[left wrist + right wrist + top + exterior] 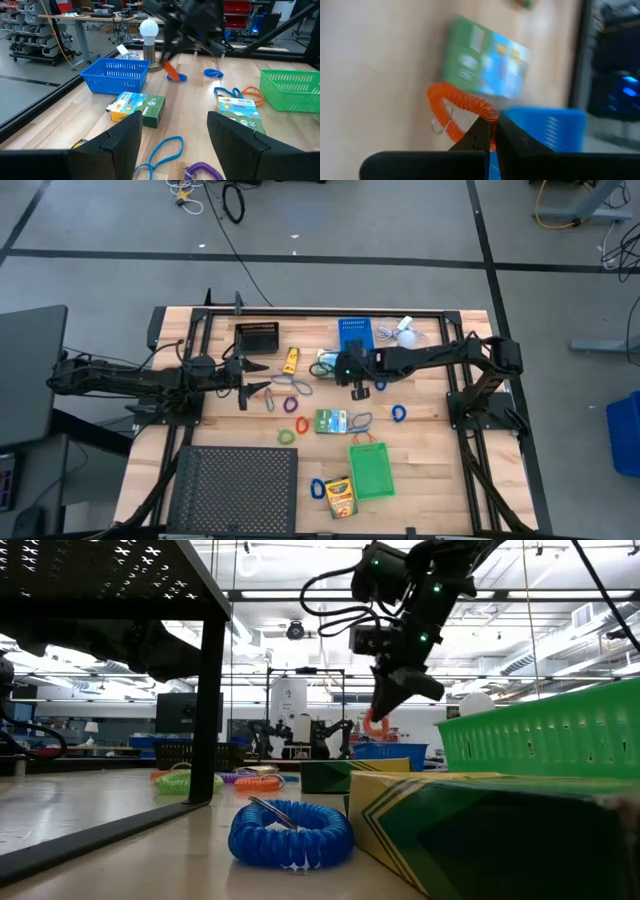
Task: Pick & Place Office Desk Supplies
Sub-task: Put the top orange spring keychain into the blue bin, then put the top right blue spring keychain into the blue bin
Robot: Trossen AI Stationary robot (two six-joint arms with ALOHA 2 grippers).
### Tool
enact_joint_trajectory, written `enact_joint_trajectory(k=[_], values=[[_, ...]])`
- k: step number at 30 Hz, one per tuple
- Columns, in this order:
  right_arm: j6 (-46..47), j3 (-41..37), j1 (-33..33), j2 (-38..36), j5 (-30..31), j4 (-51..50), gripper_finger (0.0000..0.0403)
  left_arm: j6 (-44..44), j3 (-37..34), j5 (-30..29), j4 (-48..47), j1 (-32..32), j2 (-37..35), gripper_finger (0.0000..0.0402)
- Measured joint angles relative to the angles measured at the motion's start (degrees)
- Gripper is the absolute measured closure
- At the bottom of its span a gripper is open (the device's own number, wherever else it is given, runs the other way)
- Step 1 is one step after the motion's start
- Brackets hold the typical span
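orange loop [457, 112] dangles pinched in the right gripper [492, 131], off the table, green-white box [485, 62] below; arm reaches in from three o'clock. left gripper [172, 132] open, waiting.

The right arm is reaching in across mid-table, its gripper [358, 390] hanging above the surface with fingers pinched together. The left gripper [262, 390] is held still above the table, fingers parted.
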Motion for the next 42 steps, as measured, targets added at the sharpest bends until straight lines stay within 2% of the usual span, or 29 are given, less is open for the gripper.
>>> enact_joint_trajectory(k=[7, 13, 16, 21, 26, 36, 42], values=[[-1.7, 1.9, -6.3, 0.0, 5.9, 0.3, 0.0393, -0.1, 0.0, 0.0, 0.0, 0.0, 0.0, 0.0171], [-1.4, 2.0, -12.2, 0.0, 6.7, 2.2, 0.0393, -0.1, 0.0, 0.0, 0.0, 0.0, 0.0, 0.0171], [-1.3, 2.0, -14.8, 0.0, 4.2, 2.2, 0.0393, -0.1, 0.0, 0.0, 0.0, 0.0, 0.0, 0.0171], [-0.7, 1.2, -17.7, 0.1, -5.9, 2.3, 0.0393, -0.1, 0.0, 0.0, 0.0, 0.0, 0.0, 0.0171], [0.3, 1.1, -18.2, 0.1, -6.6, 2.1, 0.039, -0.1, 0.0, 0.0, 0.0, 0.0, 0.0, 0.0171], [0.9, 1.1, -18.2, 0.2, -9.8, 2.2, 0.0251, -0.3, 0.0, 0.0, 0.0, 0.0, 0.0, 0.0171], [0.9, 1.1, -18.2, 0.1, -9.2, 2.1, 0.021, -0.3, 0.0, 0.0, 0.0, 0.0, 0.0, 0.0171]])
